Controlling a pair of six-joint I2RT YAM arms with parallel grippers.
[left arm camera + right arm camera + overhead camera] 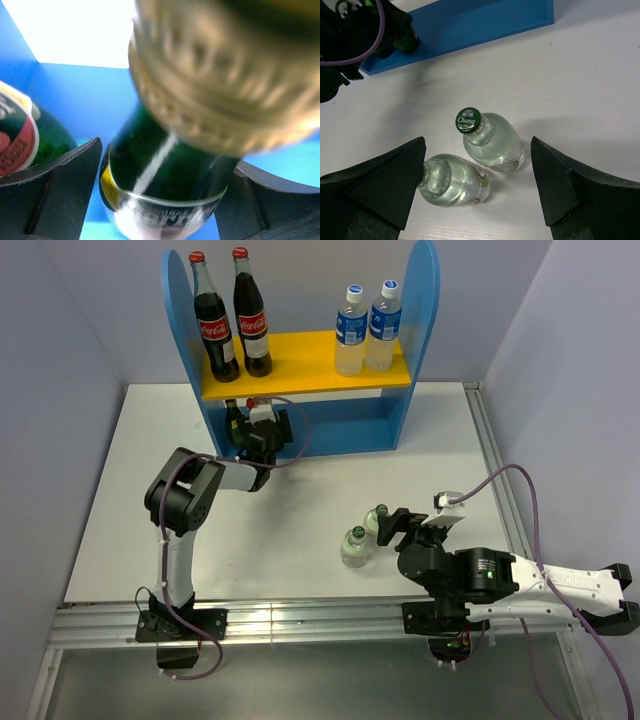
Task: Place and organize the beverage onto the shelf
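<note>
Blue shelf at upper middle of top view: flat panels, round-topped sides, yellow board as upper tier, blue base below. On the board are two cola bottles at its left end, tall, dark, red caps. Two water bottles are at its right end, clear, with blue caps and labels. All four upright, each pair side by side.

Left gripper reaches into the lower tier, left part, under the board. In the wrist view its matte black fingers flank a green bottle: glossy dark body, yellow-edged label, ribbed gold cap blurred large at top of frame. Fingers lie very close on both sides. They are opening and no longer grip it, so it is released. Second green bottle is at the left edge of that frame, just beside the first, with a red-and-white label, also in the lower tier.

Right gripper is right of centre, low in the top view, jaws spread wide, holding nothing. Two clear bottles stand on the matte white table between its fingers, well apart from the shelf. They have squat rounded see-through bodies and thin striped labels, and sit side by side, about touching. The upper one has a green crimped cap reading Chang and is clear of both fingers. The lower-left one's cap is hidden behind the finger at frame left.
</note>
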